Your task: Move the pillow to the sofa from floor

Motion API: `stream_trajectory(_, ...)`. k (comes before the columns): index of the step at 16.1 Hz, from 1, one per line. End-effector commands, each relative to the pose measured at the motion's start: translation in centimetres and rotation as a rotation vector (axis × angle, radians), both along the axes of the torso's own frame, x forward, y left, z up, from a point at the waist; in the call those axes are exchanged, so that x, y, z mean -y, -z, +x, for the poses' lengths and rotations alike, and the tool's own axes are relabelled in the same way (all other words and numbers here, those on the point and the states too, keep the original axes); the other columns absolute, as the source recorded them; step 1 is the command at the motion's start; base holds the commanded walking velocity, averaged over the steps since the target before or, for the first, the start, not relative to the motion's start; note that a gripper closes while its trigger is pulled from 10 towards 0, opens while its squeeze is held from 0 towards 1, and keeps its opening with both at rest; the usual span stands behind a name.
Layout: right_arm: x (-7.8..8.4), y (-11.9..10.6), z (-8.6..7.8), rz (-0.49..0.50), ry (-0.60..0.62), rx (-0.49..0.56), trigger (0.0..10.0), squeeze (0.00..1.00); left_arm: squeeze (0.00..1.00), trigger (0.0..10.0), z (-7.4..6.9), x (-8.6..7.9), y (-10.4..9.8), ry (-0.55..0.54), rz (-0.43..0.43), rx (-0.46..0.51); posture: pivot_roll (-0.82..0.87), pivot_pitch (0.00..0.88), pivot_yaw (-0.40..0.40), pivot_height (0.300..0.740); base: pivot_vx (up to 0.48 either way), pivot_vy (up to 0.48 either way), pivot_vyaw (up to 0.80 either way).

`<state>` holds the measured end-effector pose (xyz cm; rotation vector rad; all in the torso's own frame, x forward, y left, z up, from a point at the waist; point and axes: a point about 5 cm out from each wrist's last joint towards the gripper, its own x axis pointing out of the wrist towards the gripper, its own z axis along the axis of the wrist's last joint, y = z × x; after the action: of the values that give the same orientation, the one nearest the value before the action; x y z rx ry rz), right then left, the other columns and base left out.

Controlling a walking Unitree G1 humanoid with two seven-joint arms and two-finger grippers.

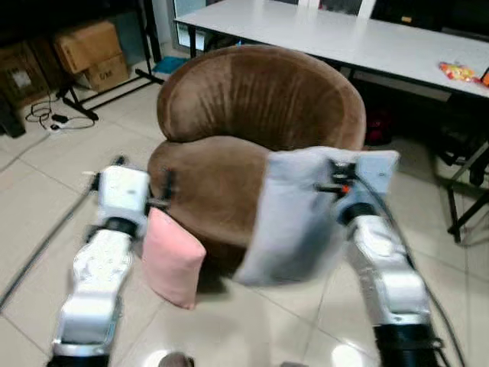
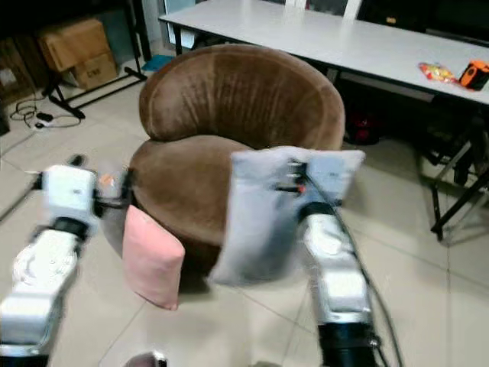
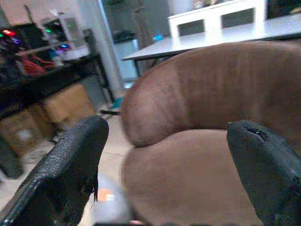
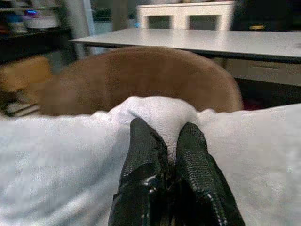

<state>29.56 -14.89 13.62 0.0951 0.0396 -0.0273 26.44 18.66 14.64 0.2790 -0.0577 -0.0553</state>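
Pillow number one, the pale grey pillow [image 1: 294, 214], hangs off the floor in front of the brown sofa [image 1: 252, 122], and we have it by its upper edge. Our right gripper [image 4: 170, 141] has its two black fingers pressed together on a bunched fold of the fabric, so the rest of the cushion droops below the pinch. That grip makes sense: a high pinch lets the soft body swing free of the tiles and leaves it facing the seat, where we judge it has to be carried up and over the front rim.

Our left gripper [image 3: 164, 174] sits near the sofa's left side with its fingers spread wide and nothing between them (in its wrist view the seat and curved backrest show through the gap). We read it as waiting its turn.

Now the count. Three pillows: the grey one in the air, another grey one with an orange patch on the floor, and a pink pillow [image 1: 172, 256] standing on edge on the floor [image 1: 229, 329], leaning against the sofa's base just beside our left arm. One sofa, its seat bare of cushions. One long white table [image 1: 336, 34] behind it. Two cardboard boxes [image 1: 92, 53] stacked at the far left.

So no pillow is on the seat yet.
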Motion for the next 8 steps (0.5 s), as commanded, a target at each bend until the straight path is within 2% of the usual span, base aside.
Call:
stream_trajectory(1,-0.24,-1.45,0.24,0.0,-0.002,0.07,10.0,0.0,0.0,10.0,0.07,-0.41,-0.13,-0.009,0.011,0.003,-0.02,0.0,-0.047,0.74,0.0,-0.259,0.0)
stream_trajectory(4,-0.22,-1.4,0.31,-0.003,-0.005,0.069,10.0,0.0,0.0,10.0,0.11,-0.35,-0.05,-0.007,0.007,0.005,-0.01,0.0,-0.051,0.74,0.0,-0.26,0.0)
stream_trajectory(8,-0.16,-1.22,0.41,0.015,0.001,0.057,10.0,0.0,0.0,10.0,0.17,-0.59,0.01,-0.021,-0.016,0.006,-0.01,0.0,-0.055,0.74,0.0,0.0,0.0)
